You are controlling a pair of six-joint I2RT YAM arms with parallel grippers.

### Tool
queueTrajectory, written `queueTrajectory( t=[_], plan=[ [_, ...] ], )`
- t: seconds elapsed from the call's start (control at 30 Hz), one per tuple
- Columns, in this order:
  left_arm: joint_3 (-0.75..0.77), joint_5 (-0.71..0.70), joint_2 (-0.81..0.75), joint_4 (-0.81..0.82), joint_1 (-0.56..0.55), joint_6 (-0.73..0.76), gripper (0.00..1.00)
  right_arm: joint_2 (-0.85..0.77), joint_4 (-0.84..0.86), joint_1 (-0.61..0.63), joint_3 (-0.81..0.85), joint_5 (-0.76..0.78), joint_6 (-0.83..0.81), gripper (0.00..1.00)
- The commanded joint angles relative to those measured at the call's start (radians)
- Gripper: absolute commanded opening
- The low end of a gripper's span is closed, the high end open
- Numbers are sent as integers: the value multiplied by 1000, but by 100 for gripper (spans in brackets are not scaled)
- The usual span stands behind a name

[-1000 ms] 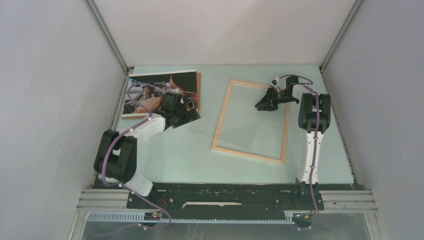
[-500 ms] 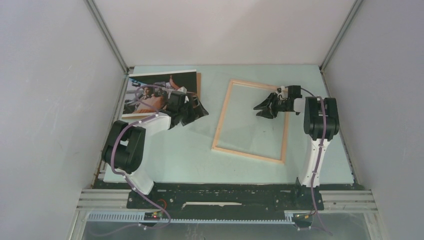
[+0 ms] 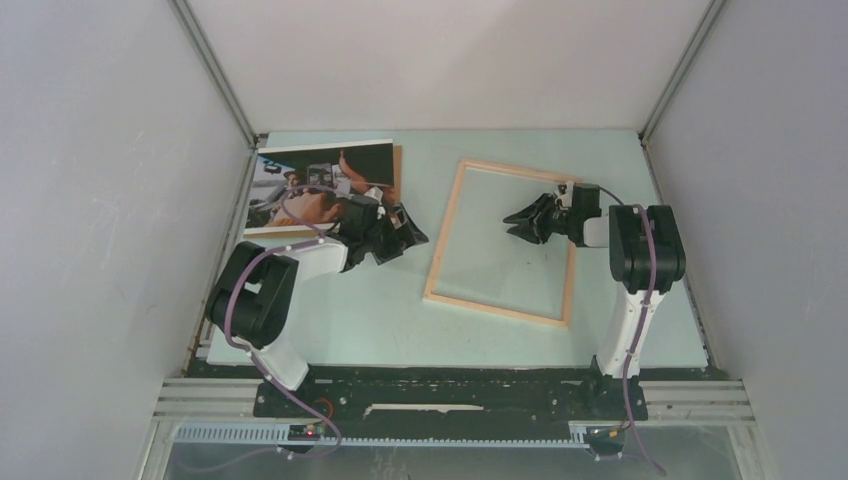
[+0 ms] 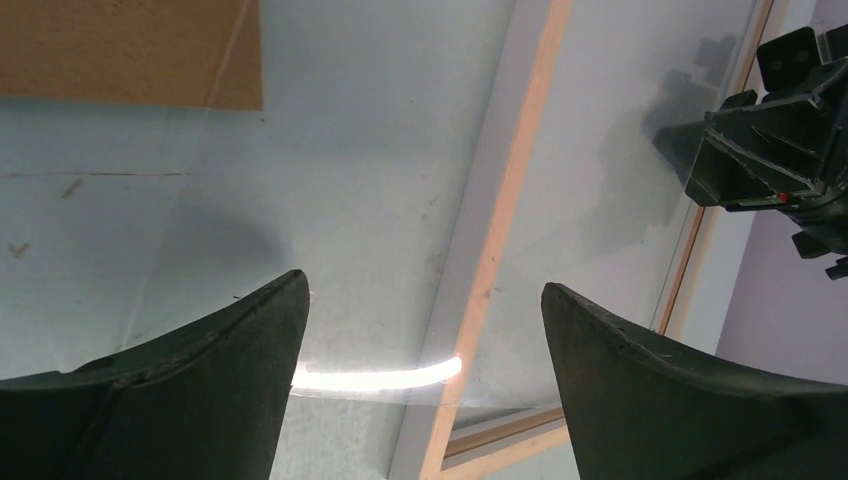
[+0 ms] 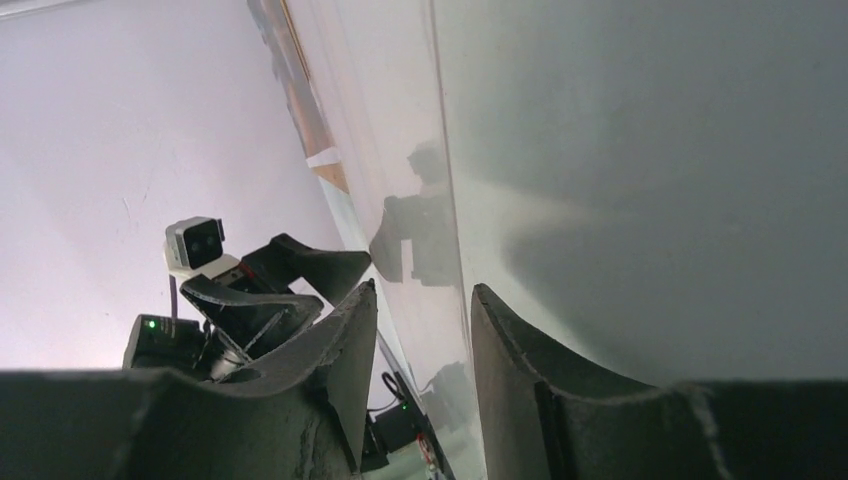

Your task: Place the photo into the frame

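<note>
Pale green table (image 3: pixel 370 300) under both arms, and the biggest thing on it is the frame (image 3: pixel 495 310), lying flat right of centre, skewed a little, its clear pane showing the table through it. Over at the far left corner sits the photo (image 3: pixel 335 160), face up and not in the frame, with bare table between the two. A sliver of brown backing board (image 3: pixel 398 170) peeks out along the photo's right edge, underneath it.

Left gripper (image 3: pixel 408 232) is low over the table in the gap between photo and frame, just off the photo's near right corner. Its wrist camera shows the jaws spread wide, nothing in them, with the frame's left rail running between the two fingers (image 4: pixel 220 360) down below.

Right gripper (image 3: pixel 518 220) hangs over the pane, near the frame's far right corner. Jaws there are parted only a narrow slit, and I see nothing gripped in it
</note>
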Motion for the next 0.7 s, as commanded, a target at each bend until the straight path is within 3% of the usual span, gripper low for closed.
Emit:
queueTrajectory(
  t=[0.0, 0.17, 0.37, 0.43, 0.57, 0.67],
  plan=[
    [-26, 35, -34, 46, -34, -30, 94, -67, 198, 17, -54, 56, 96, 46],
    [-38, 46, -59, 56, -56, -48, 94, -77, 262, 70, -95, 117, 102, 42],
    [-65, 44, -129, 47, -69, -46, 94, -97, 302, 80, -129, 202, 72, 9],
    [-80, 29, -187, 2, -68, -31, 97, -126, 252, 66, -129, 199, 26, 0],
    [-141, 27, -302, -34, -63, -29, 100, -172, 147, 14, -128, 100, -68, 0],
    [-155, -1, -382, -95, -61, 0, 100, -203, -118, -44, -67, 23, -246, 0]
  ],
)
